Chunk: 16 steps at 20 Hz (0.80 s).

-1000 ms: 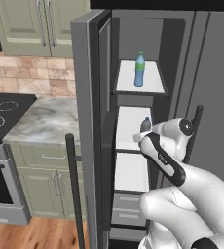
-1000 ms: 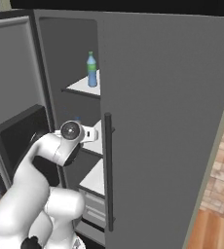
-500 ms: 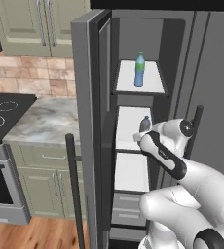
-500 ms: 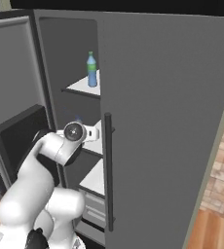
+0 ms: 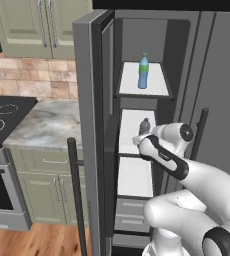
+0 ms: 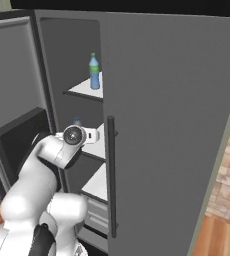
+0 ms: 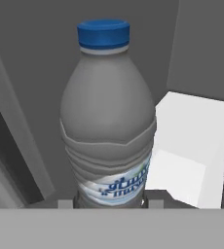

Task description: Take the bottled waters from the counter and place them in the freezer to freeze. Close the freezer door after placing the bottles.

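Observation:
The freezer (image 5: 137, 165) stands open, its freezer door (image 5: 92, 125) swung out to the left. A clear blue bottled water with a green cap (image 5: 143, 71) (image 6: 94, 71) stands upright on the top white shelf (image 5: 157, 86). My gripper (image 5: 143, 138) (image 7: 109, 204) is shut on the smoky grey bottle (image 5: 145, 126) (image 7: 109, 121) low on its body. It holds the bottle upright over the middle shelf (image 5: 131, 125). The hand view shows a blue cap on this bottle. My arm hides its base. The counter (image 5: 47, 127) lies to the left of the door.
The door's long dark handle (image 5: 76, 195) stands well to the arm's left. The plain grey fridge door (image 6: 172, 125) with its bar handle (image 6: 111, 175) is shut on the right. A black stovetop (image 5: 2, 115) sits left of the counter. Drawers (image 5: 132, 212) fill the freezer's bottom.
My hand has edged slightly left with the grey bottle in it, and the forearm has shifted a little. The blue bottle and the door have not moved.

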Tool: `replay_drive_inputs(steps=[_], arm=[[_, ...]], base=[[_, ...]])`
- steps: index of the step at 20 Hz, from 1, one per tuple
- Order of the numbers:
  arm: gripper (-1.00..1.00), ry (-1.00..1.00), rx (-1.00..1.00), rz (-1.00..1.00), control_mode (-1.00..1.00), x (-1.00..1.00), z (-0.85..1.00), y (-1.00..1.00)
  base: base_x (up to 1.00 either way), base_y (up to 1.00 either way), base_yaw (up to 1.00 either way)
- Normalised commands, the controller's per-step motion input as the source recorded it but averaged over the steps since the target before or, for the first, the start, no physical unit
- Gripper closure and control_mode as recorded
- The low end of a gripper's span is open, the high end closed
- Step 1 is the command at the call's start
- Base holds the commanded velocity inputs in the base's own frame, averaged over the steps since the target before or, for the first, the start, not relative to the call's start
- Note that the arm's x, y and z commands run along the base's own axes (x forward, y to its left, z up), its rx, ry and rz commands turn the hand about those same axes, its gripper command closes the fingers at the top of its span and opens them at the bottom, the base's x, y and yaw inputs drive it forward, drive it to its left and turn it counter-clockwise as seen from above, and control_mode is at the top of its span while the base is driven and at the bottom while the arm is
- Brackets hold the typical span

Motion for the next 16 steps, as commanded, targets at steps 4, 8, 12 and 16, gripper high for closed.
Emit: replay_drive_inputs(steps=[4,8,12,16], arm=[[1.0,0.0,0.0,0.0,-1.0,0.27,-0.24,0.01],[1.0,-0.03,0.0,-0.01,-1.0,0.25,-0.23,0.01],[1.0,-0.09,0.0,-0.02,-1.0,0.17,-0.23,0.08],[1.0,-0.1,0.0,-0.02,-1.0,0.12,-0.19,0.01]], base=[[0.0,0.0,0.0],[0.0,0.0,0.0],[0.0,0.0,0.0],[0.0,0.0,0.0]])
